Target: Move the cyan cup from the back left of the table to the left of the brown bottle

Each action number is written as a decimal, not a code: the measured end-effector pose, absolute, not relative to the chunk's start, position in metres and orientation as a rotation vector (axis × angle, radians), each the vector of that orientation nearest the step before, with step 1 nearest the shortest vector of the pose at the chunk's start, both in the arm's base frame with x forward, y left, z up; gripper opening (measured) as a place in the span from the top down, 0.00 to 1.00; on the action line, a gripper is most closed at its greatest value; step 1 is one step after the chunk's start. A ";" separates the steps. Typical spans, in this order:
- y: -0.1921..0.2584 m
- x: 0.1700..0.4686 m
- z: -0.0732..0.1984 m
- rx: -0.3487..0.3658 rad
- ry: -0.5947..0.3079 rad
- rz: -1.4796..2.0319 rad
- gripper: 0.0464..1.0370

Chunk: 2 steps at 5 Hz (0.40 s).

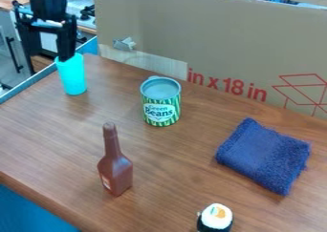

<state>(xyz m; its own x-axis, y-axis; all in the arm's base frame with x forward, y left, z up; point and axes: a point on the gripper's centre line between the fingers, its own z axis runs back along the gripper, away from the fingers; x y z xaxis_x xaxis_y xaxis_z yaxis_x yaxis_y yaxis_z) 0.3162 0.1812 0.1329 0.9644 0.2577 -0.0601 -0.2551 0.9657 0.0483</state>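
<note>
The black gripper hangs at the far left, fingers spread, gripping nothing, one fingertip at the rim of the turquoise cup, which stands left of the green-beans can.

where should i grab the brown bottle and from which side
Probably by its slim neck, coming down from above. The brown bottle stands upright, and the neck rises well over the wider body, so it offers a narrower part to close around.

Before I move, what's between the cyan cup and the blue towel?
The green-striped can, upright between the cyan cup and blue towel, in the camera view.
</note>
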 end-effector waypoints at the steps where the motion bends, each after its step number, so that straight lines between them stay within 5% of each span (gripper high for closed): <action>1: 0.203 0.330 0.128 0.010 0.065 0.293 0.03; 2: 0.228 0.345 0.116 -0.032 0.047 0.364 0.03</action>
